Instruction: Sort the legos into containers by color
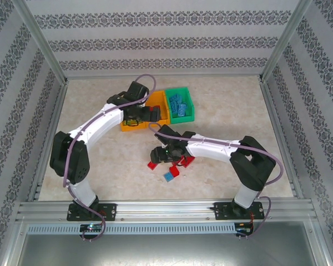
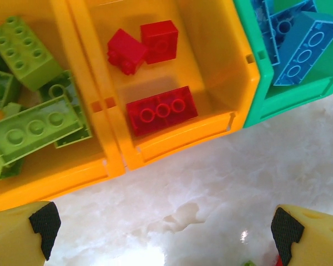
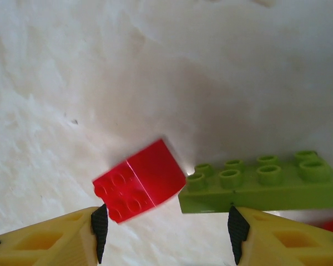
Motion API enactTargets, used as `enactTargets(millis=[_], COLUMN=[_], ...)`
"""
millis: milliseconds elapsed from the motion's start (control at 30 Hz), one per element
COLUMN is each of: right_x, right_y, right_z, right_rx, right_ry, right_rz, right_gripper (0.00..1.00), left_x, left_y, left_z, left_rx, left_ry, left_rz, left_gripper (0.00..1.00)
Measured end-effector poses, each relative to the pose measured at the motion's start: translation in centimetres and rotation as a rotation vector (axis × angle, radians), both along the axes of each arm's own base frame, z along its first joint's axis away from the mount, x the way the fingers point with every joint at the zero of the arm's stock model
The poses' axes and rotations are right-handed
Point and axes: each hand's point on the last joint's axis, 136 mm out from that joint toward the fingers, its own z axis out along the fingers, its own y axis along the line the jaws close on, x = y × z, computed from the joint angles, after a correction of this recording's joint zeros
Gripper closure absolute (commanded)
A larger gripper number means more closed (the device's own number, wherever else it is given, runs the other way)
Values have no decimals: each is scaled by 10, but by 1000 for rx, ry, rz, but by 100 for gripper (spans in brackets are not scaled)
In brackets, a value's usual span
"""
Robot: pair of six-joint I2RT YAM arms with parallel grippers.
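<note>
In the left wrist view the three joined containers lie ahead. The left orange bin (image 2: 72,177) holds lime green legos (image 2: 33,130). The middle orange bin (image 2: 211,61) holds three red legos (image 2: 161,111). The green bin (image 2: 277,102) holds blue legos (image 2: 305,47). My left gripper (image 2: 164,238) is open and has nothing in it, hovering over bare table just in front of the bins. My right gripper (image 3: 167,235) is open above a blurred red lego (image 3: 136,180) near its left finger, and a long lime green lego (image 3: 261,180) lies beside it. From above, the right gripper (image 1: 158,157) is over loose legos.
Seen from above, more red legos (image 1: 186,160) and a blue lego (image 1: 169,177) lie on the marble-patterned table near the right gripper. The bins (image 1: 180,105) sit toward the back of the table with the left gripper (image 1: 150,113) over them. Metal frame rails edge the table.
</note>
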Motion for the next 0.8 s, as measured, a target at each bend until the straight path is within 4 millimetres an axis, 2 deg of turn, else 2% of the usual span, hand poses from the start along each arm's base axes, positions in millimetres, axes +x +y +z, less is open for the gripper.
enactTargets(millis=[200, 300, 433, 667, 800], right_x=[17, 19, 18, 17, 19], right_y=[21, 23, 20, 11, 2], right_z=[2, 4, 5, 24, 24], right_rx=[19, 23, 10, -1, -42], right_ry=[-19, -24, -32, -75, -101], right_rz=[4, 7, 23, 42, 40], right_gripper=[37, 36, 35, 30, 25], left_x=[-10, -17, -28, -40, -44], left_y=[21, 32, 47, 55, 59], left_z=[3, 0, -1, -3, -12], left_rx=[-4, 3, 16, 17, 23], left_ry=[-12, -10, -13, -19, -1], left_rz=[46, 67, 97, 119, 130], left_gripper=[1, 1, 1, 1, 1])
